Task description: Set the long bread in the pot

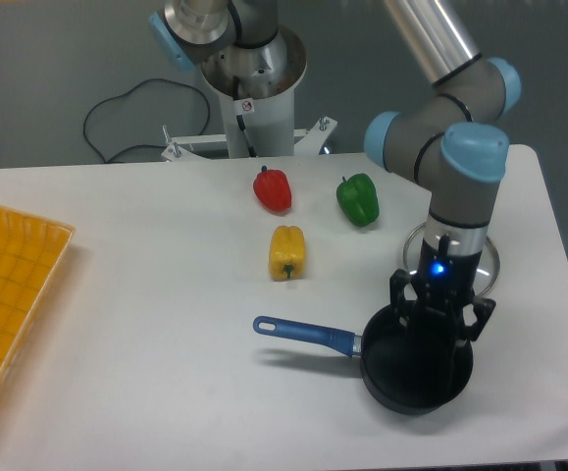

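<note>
Pot (401,378) lower right on table (166,324), handle pointing left; gripper (438,339) directly over it. Three peppers (286,252) upper centre; tray (4,294) at left edge.

Pincer (434,339) lowered (grip state unclear).

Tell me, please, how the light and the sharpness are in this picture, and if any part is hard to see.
Fixed camera: even, soft light, with a faint shadow under the pot's blue handle. Peppers and table edges look sharp. The black gripper merges with the dark inside of the pot, so its fingers and any contents cannot be made out.
</note>
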Motion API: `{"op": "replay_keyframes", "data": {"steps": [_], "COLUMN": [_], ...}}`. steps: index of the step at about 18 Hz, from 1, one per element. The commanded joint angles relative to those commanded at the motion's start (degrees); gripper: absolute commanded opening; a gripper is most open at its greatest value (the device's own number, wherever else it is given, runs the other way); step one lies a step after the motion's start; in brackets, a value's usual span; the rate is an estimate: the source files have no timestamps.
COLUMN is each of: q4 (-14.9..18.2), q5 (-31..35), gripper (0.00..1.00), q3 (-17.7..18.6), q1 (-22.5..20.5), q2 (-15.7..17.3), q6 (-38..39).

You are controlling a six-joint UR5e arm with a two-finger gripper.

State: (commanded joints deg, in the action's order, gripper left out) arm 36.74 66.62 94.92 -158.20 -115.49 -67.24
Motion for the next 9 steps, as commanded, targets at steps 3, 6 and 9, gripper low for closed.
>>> {"op": "replay_keyframes", "data": {"steps": [3, 6, 9], "q4": [0.1, 0.4, 1.0], "q5": [0.1, 0.2, 0.3], "gripper": [0.90, 0.97, 0.98], "q3": [2.5, 4.2, 4.5], "q1": [-0.6, -0.9, -1.0], "q2": [1.7, 2.7, 3.5], "q6": [0.1, 0.5, 0.8]}}
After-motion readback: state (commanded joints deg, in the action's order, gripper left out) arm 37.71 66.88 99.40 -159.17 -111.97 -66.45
